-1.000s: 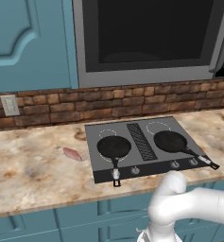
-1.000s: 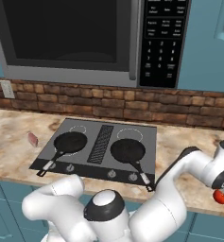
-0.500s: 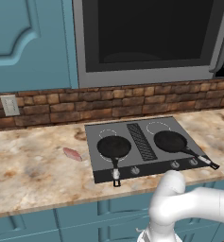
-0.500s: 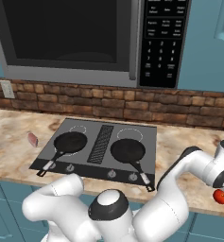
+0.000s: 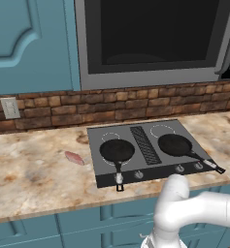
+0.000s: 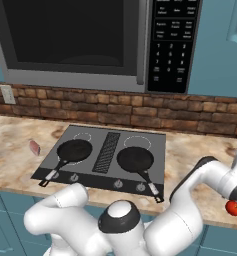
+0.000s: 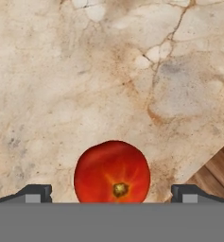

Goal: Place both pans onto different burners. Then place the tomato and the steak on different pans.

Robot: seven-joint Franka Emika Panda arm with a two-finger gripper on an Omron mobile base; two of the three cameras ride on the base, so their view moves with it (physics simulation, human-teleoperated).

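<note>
1. Cooktop (image 5: 150, 162): flat dark grey panel set in the marble counter (image 5: 34, 169), below a microwave (image 6: 90, 40) and a brick backsplash (image 5: 63, 109). A ribbed black vent (image 5: 144, 145) runs down its middle; round knobs line its front edge.
2. Left pan (image 5: 117, 150): black, on the cooktop's left burner, handle pointing to the front edge. Also seen in the right base view (image 6: 74, 150).
3. Right pan (image 5: 175, 145): black, on the right burner, handle angled toward the front right corner. Also seen in the right base view (image 6: 135, 159).
4. Burners: two white rings, left (image 5: 110, 137) and right (image 5: 162, 131), each partly covered by a pan.
5. Steak (image 5: 73, 157): small pinkish slab flat on the counter, just left of the cooktop, apart from both pans. Right base view shows it too (image 6: 35, 147).
6. Tomato (image 7: 112, 172): red, stem scar facing the hand camera, resting on the counter near its edge, well right of the cooktop. Right base view places it at the far right (image 6: 233, 208), beside the arm's wrist.
7. Gripper (image 7: 111, 194): jaws spread wide, one tip either side of the tomato, neither touching it; nothing held.
</note>
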